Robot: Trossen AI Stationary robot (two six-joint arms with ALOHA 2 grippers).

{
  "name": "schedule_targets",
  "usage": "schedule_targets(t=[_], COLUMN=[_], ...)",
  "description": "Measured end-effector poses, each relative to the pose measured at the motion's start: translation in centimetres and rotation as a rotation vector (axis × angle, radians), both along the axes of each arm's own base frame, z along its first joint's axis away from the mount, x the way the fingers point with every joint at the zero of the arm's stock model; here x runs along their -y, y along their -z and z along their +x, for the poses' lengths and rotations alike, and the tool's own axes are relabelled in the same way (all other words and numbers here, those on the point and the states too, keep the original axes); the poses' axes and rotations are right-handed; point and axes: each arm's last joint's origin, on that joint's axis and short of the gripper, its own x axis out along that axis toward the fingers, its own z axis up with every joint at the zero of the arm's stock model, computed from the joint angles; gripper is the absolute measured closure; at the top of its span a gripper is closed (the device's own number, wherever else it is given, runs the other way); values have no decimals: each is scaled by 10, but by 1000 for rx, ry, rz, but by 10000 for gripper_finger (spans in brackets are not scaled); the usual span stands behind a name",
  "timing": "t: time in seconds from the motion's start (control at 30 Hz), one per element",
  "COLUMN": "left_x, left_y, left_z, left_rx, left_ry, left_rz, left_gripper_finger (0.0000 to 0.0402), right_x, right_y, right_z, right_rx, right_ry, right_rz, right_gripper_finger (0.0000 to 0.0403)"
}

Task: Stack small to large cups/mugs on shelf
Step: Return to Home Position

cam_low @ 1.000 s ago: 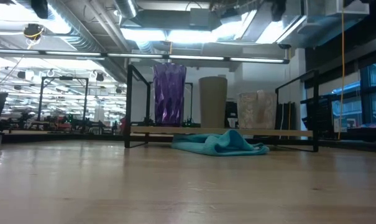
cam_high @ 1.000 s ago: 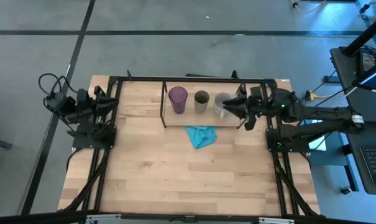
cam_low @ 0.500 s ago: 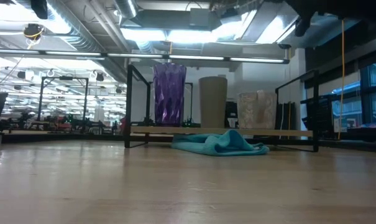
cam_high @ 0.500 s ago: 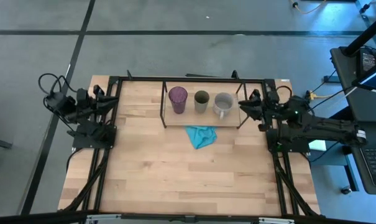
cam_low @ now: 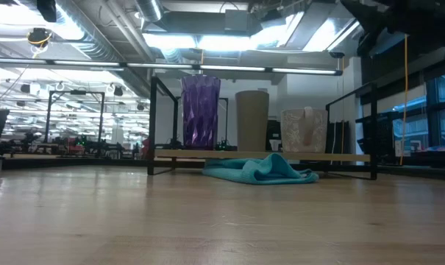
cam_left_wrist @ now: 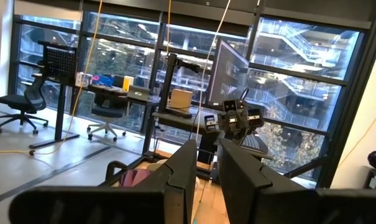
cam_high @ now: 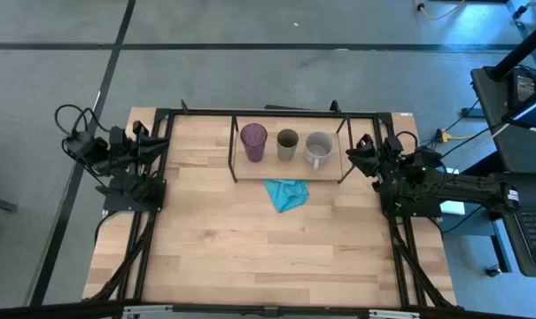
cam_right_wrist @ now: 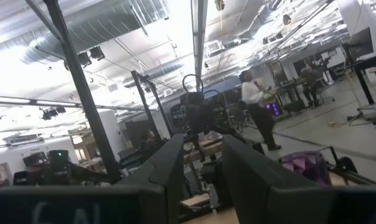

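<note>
- The ribbed, see-through purple tumbler (cam_high: 254,141), the plain olive cup (cam_high: 288,143) and the wide grey mug (cam_high: 318,147) stand upright in a row on the shelf (cam_high: 331,169), upper middle of the high view. The job looks done.
- The right pincer (cam_high: 356,152) sits just right of the shelf, narrowly parted and empty, clear of the mug.
- The left pincer (cam_high: 151,137) waits at the left edge, also narrowly parted and empty.
- A soft teal cloth (cam_high: 286,193) lies crumpled on the wooden surface (cam_high: 214,239).

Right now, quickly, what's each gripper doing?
Left gripper: slightly open, empty, left edge of the table.
Right gripper: slightly open, empty, just right of the shelf.
</note>
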Motion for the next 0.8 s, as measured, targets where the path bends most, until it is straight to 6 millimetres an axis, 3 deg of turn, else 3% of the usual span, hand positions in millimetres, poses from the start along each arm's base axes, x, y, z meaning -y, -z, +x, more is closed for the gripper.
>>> schedule_targets(t=[0.47,0.8], left_x=[0,1], left_y=[3,4], left_z=[1,1], left_rx=[-21,-23], left_ry=[6,9], left_rz=[-10,-25], left_gripper_finger=[342,342], right_x=[-5,-5], right_y=[7,13], right_z=[1,4], right_rx=[-51,-119], right_ry=[-181,-183], right_rz=[-44,-12], right_gripper_finger=[291,291])
